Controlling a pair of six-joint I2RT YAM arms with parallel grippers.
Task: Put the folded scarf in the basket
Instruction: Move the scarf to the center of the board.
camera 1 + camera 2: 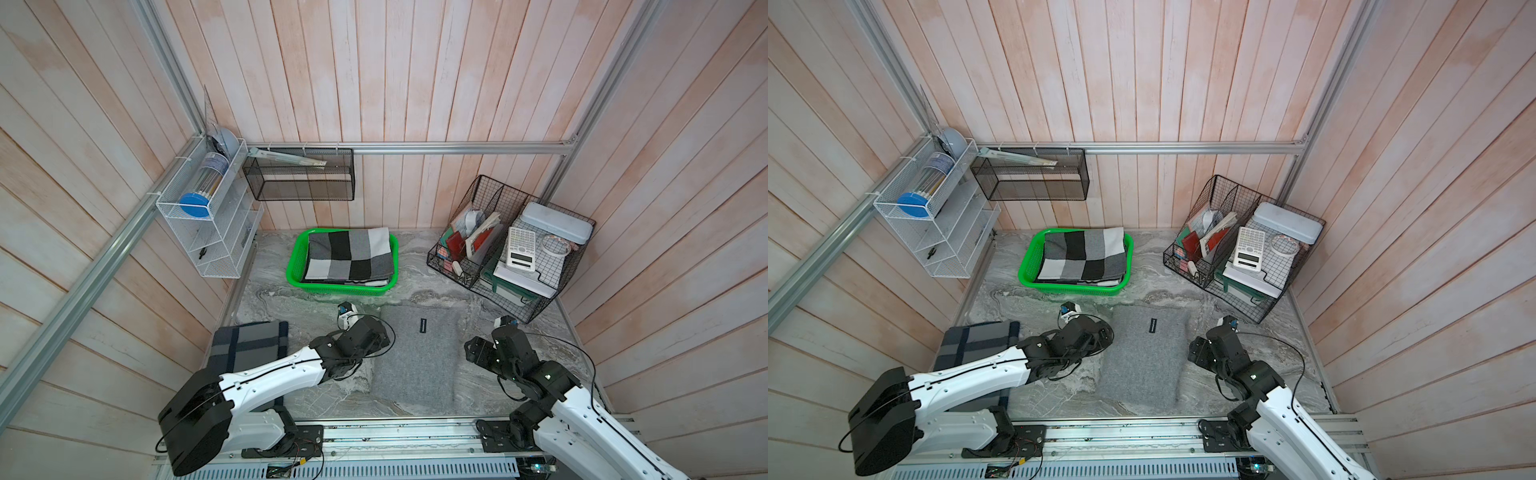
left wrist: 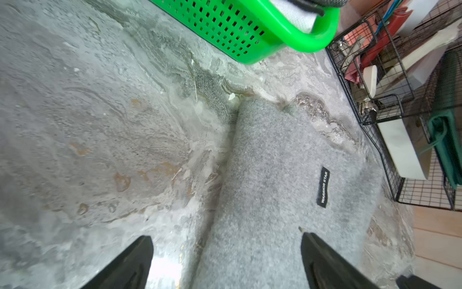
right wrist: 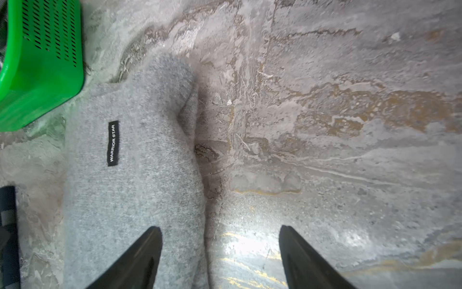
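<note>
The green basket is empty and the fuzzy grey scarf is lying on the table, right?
Not quite. The green basket is not empty: a black, white and grey checked scarf lies folded in it, as both top views show. The grey scarf does lie on the table.

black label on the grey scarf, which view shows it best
Right wrist view: the black label on the grey scarf is large and readable. Left wrist view shows it slanted, still legible. In both top views it is a tiny strip.
</note>
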